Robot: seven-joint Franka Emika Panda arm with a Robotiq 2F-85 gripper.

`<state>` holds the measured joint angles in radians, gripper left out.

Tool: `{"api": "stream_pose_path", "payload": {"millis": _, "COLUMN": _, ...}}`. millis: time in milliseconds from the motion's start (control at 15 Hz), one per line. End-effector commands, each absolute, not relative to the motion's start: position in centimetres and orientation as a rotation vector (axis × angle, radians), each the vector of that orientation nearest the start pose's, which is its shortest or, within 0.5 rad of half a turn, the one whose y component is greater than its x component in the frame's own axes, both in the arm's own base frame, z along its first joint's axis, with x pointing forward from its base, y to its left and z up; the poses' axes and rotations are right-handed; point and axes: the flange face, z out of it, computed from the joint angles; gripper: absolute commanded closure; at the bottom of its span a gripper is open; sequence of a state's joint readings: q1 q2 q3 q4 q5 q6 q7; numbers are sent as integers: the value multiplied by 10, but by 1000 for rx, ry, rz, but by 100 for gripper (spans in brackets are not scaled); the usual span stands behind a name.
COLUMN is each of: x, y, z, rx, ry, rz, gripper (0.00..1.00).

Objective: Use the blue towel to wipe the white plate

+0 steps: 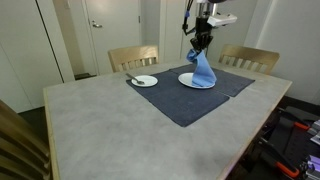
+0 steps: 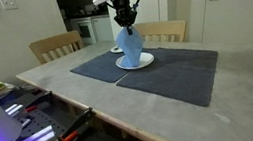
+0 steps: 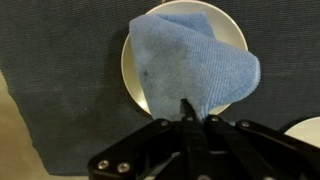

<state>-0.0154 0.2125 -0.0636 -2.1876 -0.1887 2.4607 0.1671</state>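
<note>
Desk (image 1: pixel 90 120): pale grey top, the near half bare in an exterior view.

Dark mat (image 1: pixel 190 108): lies flat across the far half of the desk and also shows in the wrist view (image 3: pixel 60 90), beneath the plate.

Second plate (image 1: pixel 150 81): white, on the mat's corner, well apart from the claw. A utensil lies on it, type not discernible.

White plate (image 1: pixel 185 80): sits on the mat near the far edge of the desk. In the wrist view only part of it (image 3: pixel 232 25) is exposed, the rest being covered by cloth.

Blue towel (image 1: pixel 203 68): hangs gathered in a cone, top pinched, lower edge resting on the white plate. This is confirmed in both exterior views (image 2: pixel 131 46) and from the wrist (image 3: pixel 190 60).

Claw (image 1: pixel 202 42): directly above the plate, pointing down and clamped on the towel's peak, fingers drawn together in the wrist view (image 3: pixel 190 108).

Chairs: two wooden chairs stand behind the desk (image 1: pixel 133 57) (image 1: pixel 250 58).
</note>
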Motion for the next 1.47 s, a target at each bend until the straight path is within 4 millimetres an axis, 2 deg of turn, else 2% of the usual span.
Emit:
{"api": "stream_pose_path", "payload": {"millis": 0, "x": 559, "y": -48, "z": 263, "rx": -3258, "ry": 164, "rz": -44, "gripper": 99}}
{"api": "stream_pose_path", "payload": {"millis": 400, "x": 561, "y": -36, "z": 208, "rx": -3241, "ry": 48, "rz": 143, "gripper": 99}}
{"api": "stream_pose_path", "payload": {"millis": 467, "x": 554, "y": -38, "z": 221, "rx": -3263, "ry": 103, "rz": 98, "gripper": 95}}
{"api": "stream_pose_path", "payload": {"millis": 600, "x": 555, "y": -36, "z": 209, "rx": -3258, "ry": 77, "rz": 131, "gripper": 95}}
{"api": "stream_pose_path", "payload": {"millis": 733, "x": 557, "y": -36, "z": 207, "rx": -3258, "ry": 72, "rz": 131, "gripper": 99}}
{"api": "stream_pose_path", "payload": {"millis": 933, "x": 563, "y": -31, "z": 200, "rx": -3265, "ry": 91, "rz": 144, "gripper": 99}}
{"api": "stream_pose_path", "payload": {"millis": 1133, "x": 568, "y": -38, "z": 187, "rx": -3246, "ry": 129, "rz": 202, "gripper": 99}}
{"api": "stream_pose_path", "payload": {"millis": 1400, "x": 576, "y": -62, "z": 162, "rx": -3223, "ry": 218, "rz": 247, "gripper": 99}}
